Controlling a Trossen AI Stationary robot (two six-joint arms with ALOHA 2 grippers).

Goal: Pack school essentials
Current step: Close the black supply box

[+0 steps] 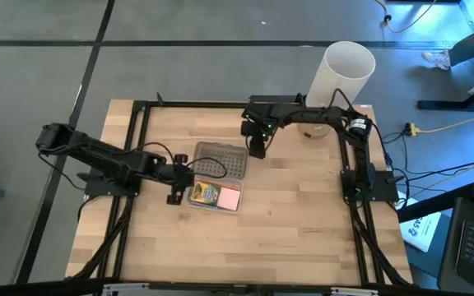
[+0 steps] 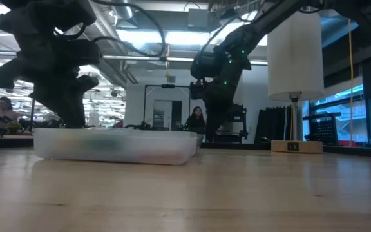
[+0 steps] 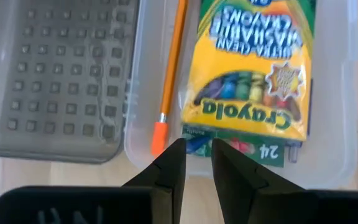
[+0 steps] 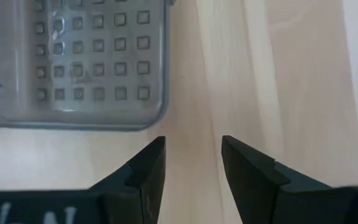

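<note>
The clear case lies open mid-table, its grey dotted lid (image 1: 220, 160) (image 3: 61, 68) flat on the far side of the tray (image 3: 347, 124). In the tray lie the green-and-yellow crayon box (image 3: 247, 68) (image 1: 205, 194), one orange pencil (image 3: 171, 68) beside it and the pink pad (image 1: 230, 198). Blue and red bits (image 3: 197, 144) peep from under the box. My left gripper (image 3: 197, 163) (image 1: 175, 191) hovers at the tray's left end, open by a narrow gap with nothing between the fingers. My right gripper (image 4: 193, 162) (image 1: 257, 150) is open over bare wood just right of the lid (image 4: 79, 62).
A tall white cylinder (image 1: 344, 74) (image 2: 294, 48) stands near the table's far right corner, behind the right arm. The black frame rails (image 1: 138, 148) run along the table's left, right and far sides. Bare wood stretches along the near half of the table (image 1: 245, 255).
</note>
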